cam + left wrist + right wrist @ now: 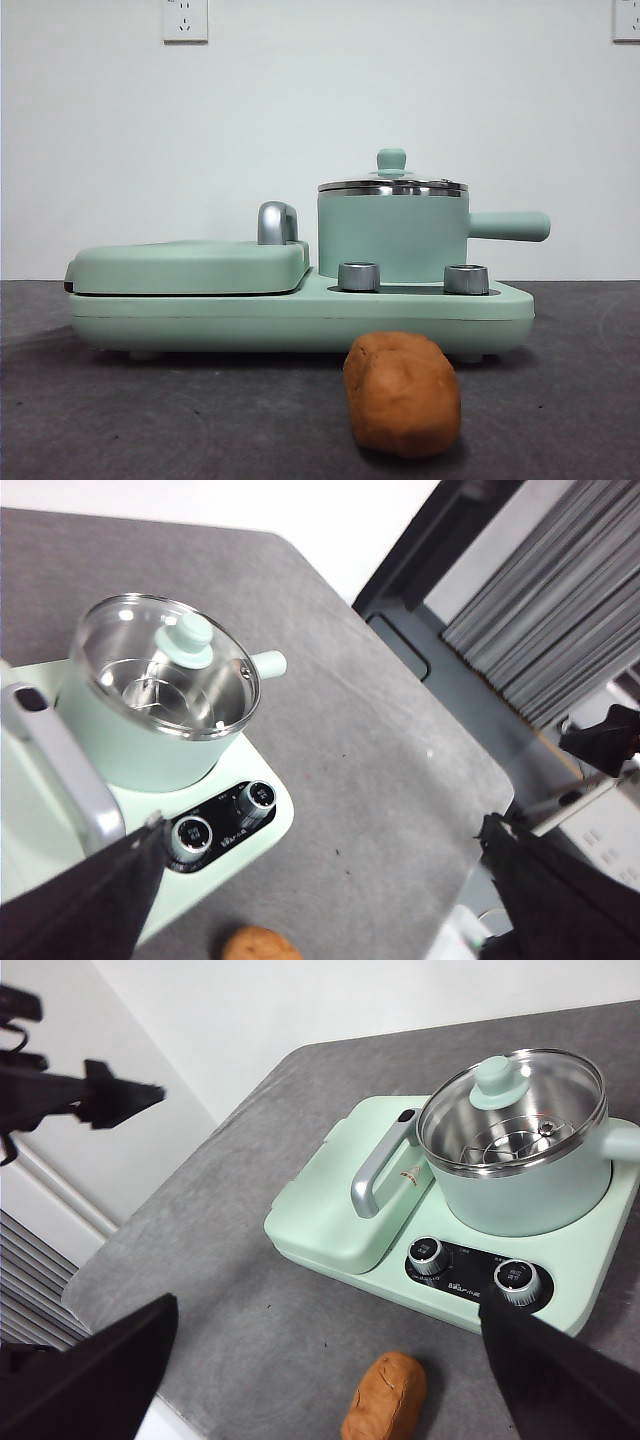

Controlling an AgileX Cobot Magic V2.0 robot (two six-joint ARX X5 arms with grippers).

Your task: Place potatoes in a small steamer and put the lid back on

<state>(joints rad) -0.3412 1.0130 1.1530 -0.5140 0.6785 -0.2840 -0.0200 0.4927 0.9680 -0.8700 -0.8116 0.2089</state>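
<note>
On the grey worktop (120, 420), just in front of the mint-green cooker base (300, 320), lies the orange-brown, rough-skinned oblong potato (402, 394). It looks firm, fairly light and unlikely to slip; a hold across its narrow middle should suit. The mint-green cylindrical steamer pot (392, 238) still wears its chrome-rimmed glass lid (392, 185), best lifted by the small knob. Both grippers hover high with fingers spread wide, holding nothing. Chrome dials (470, 1265) and the griddle handle (375, 1175) stand nearby.
</note>
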